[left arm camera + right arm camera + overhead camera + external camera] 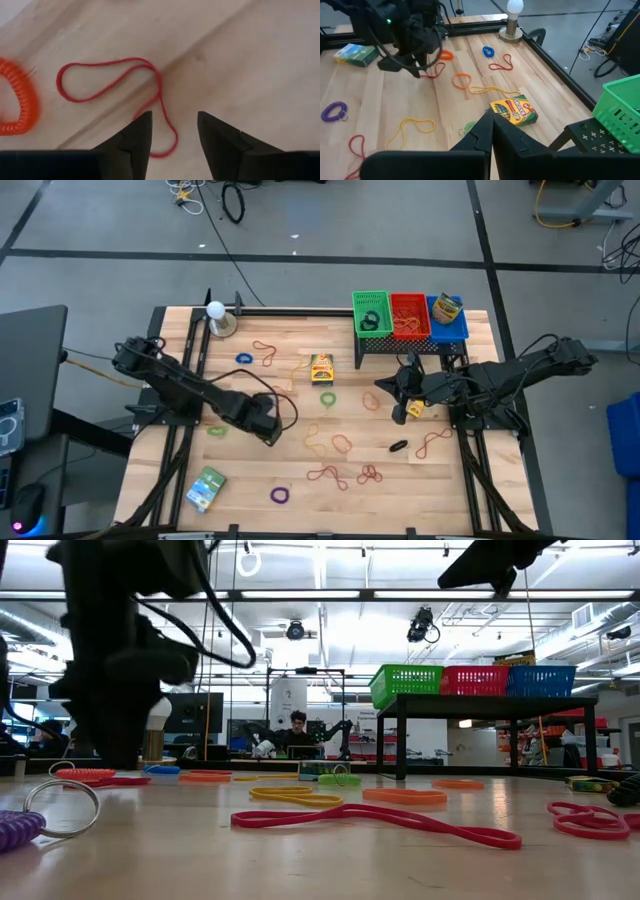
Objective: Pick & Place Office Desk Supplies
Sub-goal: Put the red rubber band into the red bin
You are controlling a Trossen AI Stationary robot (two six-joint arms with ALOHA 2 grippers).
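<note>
While the left gripper point(172, 131) hangs low with jaws parted, the red band point(112, 80) lies on the table: tail between the fingertips, loop stretching ahead towards the orange coil point(22, 97). Tail's end blurred. Right gripper point(492, 131), closed, waits farther off.

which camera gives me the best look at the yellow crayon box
The right wrist view: the crayon box lies close and unobstructed just beyond the right pincer, its printed face readable. The high view shows it small at mid-table. The low view does not show it clearly, and the left wrist view misses it.
</note>
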